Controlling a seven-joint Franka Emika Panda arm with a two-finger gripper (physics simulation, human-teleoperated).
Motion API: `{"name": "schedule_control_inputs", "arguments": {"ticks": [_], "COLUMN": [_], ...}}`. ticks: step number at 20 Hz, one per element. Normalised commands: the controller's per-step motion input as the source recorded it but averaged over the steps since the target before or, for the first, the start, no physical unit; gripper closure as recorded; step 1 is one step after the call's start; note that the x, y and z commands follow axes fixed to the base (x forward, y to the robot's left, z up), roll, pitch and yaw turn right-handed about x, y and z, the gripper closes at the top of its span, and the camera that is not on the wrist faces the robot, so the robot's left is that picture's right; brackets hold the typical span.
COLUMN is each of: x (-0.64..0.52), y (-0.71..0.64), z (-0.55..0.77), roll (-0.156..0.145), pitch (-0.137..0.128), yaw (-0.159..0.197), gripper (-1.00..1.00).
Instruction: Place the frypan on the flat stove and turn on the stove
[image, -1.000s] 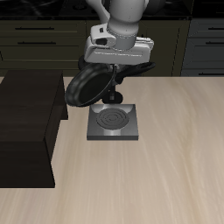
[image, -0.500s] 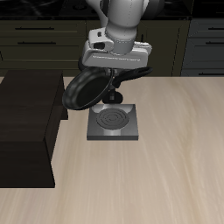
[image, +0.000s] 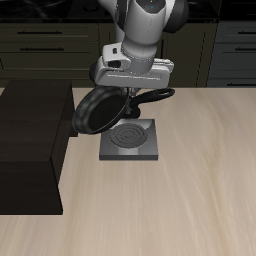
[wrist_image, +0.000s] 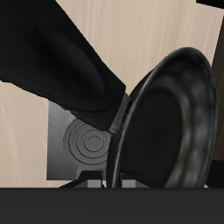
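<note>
The frypan (image: 98, 108) is a round black pan, held tilted on its edge just above the flat stove (image: 112, 152). Its rim hangs over the stove's back corner, beside the cabinet block. My gripper (image: 133, 96) is shut on the pan's rim. The stove is a small grey square plate with a dark ringed burner (image: 128, 135), and nothing rests on it. In the wrist view the pan's glossy inside (wrist_image: 171, 122) fills much of the frame, with the burner (wrist_image: 87, 140) to the left of it and the handle (wrist_image: 70, 61) close to the camera. The knob is hidden behind the pan and gripper.
A large dark brown cabinet block (image: 30, 140) stands on the table right beside the stove and the pan. Dark drawer fronts (image: 40, 40) run along the back wall. Light wooden tabletop (image: 200, 180) lies around the stove.
The gripper has come down a little with the frypan, so the pan's lower rim is nearer the stove. The arm's wrist has turned slightly. The stove has not moved.
</note>
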Motion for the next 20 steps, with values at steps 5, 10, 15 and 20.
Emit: {"name": "schedule_control_inputs", "arguments": {"ticks": [5, 10, 15, 20], "x": [0.03, -0.04, -0.01, 0.02], "y": [0.01, 0.00, 0.01, 0.02], "z": [-0.16, -0.12, -0.14, -0.21], "roll": [-0.003, 0.011, -0.002, 0.010], "pitch": [0.027, 0.013, 0.022, 0.028], "yaw": [0.001, 0.006, 0.004, 0.006], "gripper": [1.00, 1.00, 1.00, 1.00]}}
